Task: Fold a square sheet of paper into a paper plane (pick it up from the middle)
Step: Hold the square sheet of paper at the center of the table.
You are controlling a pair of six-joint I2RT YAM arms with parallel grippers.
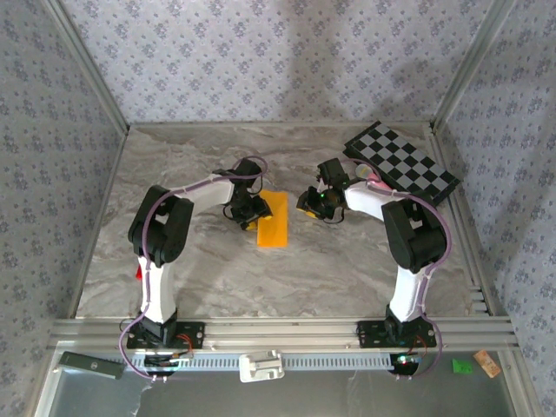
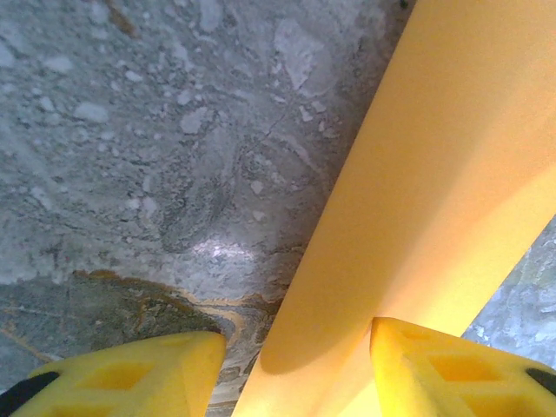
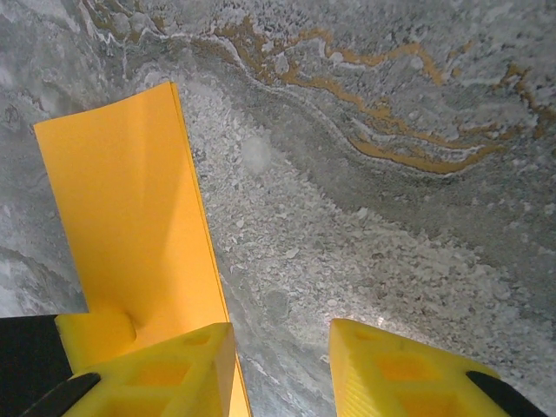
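The square sheet of paper [image 1: 273, 219] lies flat on the marble table as a narrow orange-yellow rectangle, folded over, not in a plane shape. My left gripper [image 1: 248, 215] sits low at its left long edge. In the left wrist view the paper [image 2: 434, 174] runs up between the jaws of the left gripper [image 2: 297, 347]. They stand apart: one finger [image 2: 130, 373] over bare table, the other finger [image 2: 452, 369] over the paper. My right gripper [image 1: 313, 204] hangs just right of the sheet. Its jaws [image 3: 282, 339] are open over bare marble, with the paper [image 3: 130, 208] to their left.
A black-and-white checkered board [image 1: 401, 162] lies at the back right, with a pink-tipped thing [image 1: 375, 180] at its near edge. A small red block [image 1: 137, 273] sits by the left arm. Patterned walls close the table on three sides; a metal rail [image 1: 278, 330] runs along the front.
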